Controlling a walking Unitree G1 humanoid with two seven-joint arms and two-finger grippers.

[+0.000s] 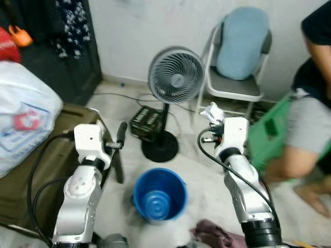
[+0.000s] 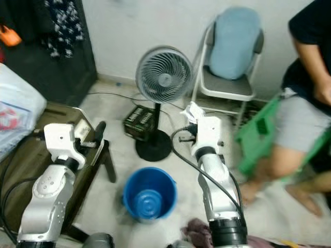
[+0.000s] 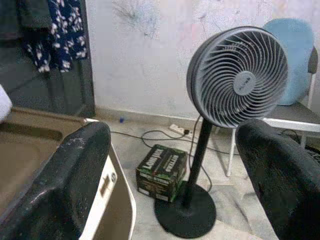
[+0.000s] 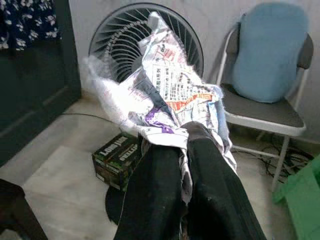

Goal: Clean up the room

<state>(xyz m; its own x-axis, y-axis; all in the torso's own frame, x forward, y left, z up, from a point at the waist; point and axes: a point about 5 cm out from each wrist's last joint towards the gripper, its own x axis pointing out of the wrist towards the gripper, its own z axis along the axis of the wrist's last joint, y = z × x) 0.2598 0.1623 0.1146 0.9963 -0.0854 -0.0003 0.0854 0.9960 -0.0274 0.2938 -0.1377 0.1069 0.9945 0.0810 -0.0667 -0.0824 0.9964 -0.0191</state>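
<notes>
Here's the room: a person (image 1: 310, 124) at the right edge, blurred and cut off, with something green (image 1: 269, 137) beside them that I can't identify. Against the wall, a chair (image 1: 235, 85) with a blue cushion (image 1: 242, 41); a fan (image 1: 176, 75) stands on the floor in front, a dark box (image 1: 147, 121) by its base. On the left, a brown surface (image 1: 46, 170) under a white bag (image 1: 23, 121).

Nearer the robot sits the blue bucket (image 1: 159, 194) on the floor, between the two arms, looking bare inside.

Now the action: the right gripper (image 1: 213, 116) is raised beyond the bucket, fingers (image 4: 210, 190) pressed together on a crumpled wrapper (image 4: 165, 85). The left gripper (image 3: 175, 180) is spread wide, holding nothing.

Progress? I'd say early: one piece of litter is picked up, not yet dropped in. A reddish cloth (image 1: 214, 235) lies at the bottom edge, half cut off, probably next.
</notes>
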